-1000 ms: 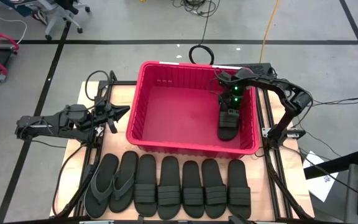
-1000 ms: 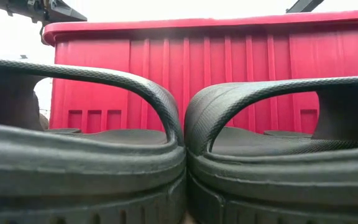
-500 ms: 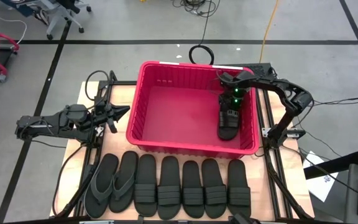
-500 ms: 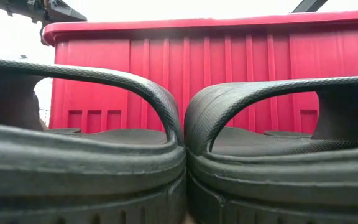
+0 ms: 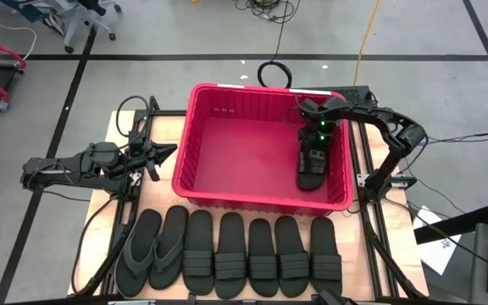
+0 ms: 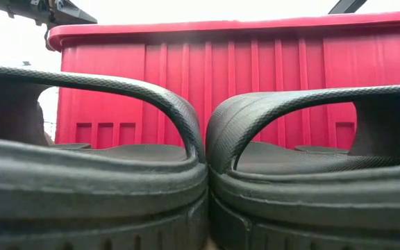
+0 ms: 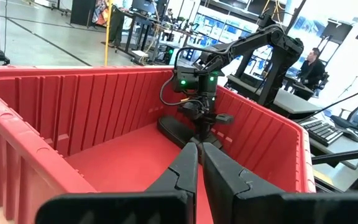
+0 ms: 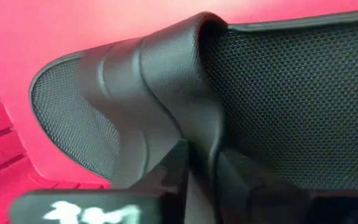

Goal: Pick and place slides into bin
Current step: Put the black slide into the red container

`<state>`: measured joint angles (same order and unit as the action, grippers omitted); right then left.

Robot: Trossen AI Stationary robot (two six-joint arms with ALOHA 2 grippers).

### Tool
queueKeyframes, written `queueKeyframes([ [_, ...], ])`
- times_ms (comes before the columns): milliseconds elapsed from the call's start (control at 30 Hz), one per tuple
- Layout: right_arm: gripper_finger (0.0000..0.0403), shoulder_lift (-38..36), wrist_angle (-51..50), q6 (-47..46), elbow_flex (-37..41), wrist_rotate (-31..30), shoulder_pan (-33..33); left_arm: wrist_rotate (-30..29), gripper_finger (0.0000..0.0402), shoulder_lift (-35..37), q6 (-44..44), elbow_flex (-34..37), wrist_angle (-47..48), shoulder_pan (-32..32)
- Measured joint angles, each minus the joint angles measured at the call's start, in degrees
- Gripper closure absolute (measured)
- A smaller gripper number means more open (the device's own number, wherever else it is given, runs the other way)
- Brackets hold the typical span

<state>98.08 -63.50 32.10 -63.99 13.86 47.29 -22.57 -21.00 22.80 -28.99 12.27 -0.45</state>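
One black slide [image 5: 310, 169] is inside the red bin [image 5: 227, 144], along its right wall. My right gripper [image 5: 313, 152] reaches down into the bin over it and is opening at its ribbed strap. The left wrist view shows the same gripper [image 7: 204, 121] and slide [image 7: 176, 130] across the bin. Several more slides [image 5: 227, 254] lie side by side, soles down, on the table in front of the bin's near wall. My left gripper [image 5: 169, 152] hangs shut and level at the bin's left wall, holding nothing. My right gripper has the slide's wide strap [image 8: 194, 143] between its two fingers [image 8: 241, 180], at the strap's edge. The fingers come from above, pointing steeply down. The slide sits low in the bin, footbed up; whether its sole rests on the floor I cannot tell.
The bin's tall slotted near wall [image 6: 255, 83] stands right behind the row of slides, two of which [image 6: 82, 173] [image 6: 311, 173] fill the low view. The bin's floor [image 7: 123, 155] left of the slide is bare. Cables and the arms' frames flank the bin.
My right gripper has sunk slightly inside the bin with the slide, then started to open. The slide stays along the right wall.
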Motion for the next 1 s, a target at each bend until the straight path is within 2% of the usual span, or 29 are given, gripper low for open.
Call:
queueKeyframes([
  [300, 0.0239, -1.4, -0.1, 0.0, 0.1, 1.8, 0.0, 0.0, 0.0380, 0.0, -0.2, 0.0, 0.0, 0.0],
  [533, 0.0208, -6.7, 0.1, 0.0, 0.1, 0.7, 0.0, 0.0, 0.0380, 0.0, -0.2, 0.0, 0.0, 0.0],
  [833, 0.0213, -16.5, 0.6, -1.8, 0.0, 1.2, -0.3, 0.0, 0.0380, 0.0, -0.5, 0.0, -0.1, 0.0],
  [900, 0.0229, -19.8, 0.7, -3.6, -0.5, 3.7, -1.2, 0.0, 0.0380, 0.0, -1.3, 0.0, -0.1, 0.0],
  [1000, 0.0279, -26.7, 5.1, -7.7, -1.1, 11.3, -3.4, 0.0, 0.0380, 0.1, -3.0, 0.0, -0.4, 0.0],
])
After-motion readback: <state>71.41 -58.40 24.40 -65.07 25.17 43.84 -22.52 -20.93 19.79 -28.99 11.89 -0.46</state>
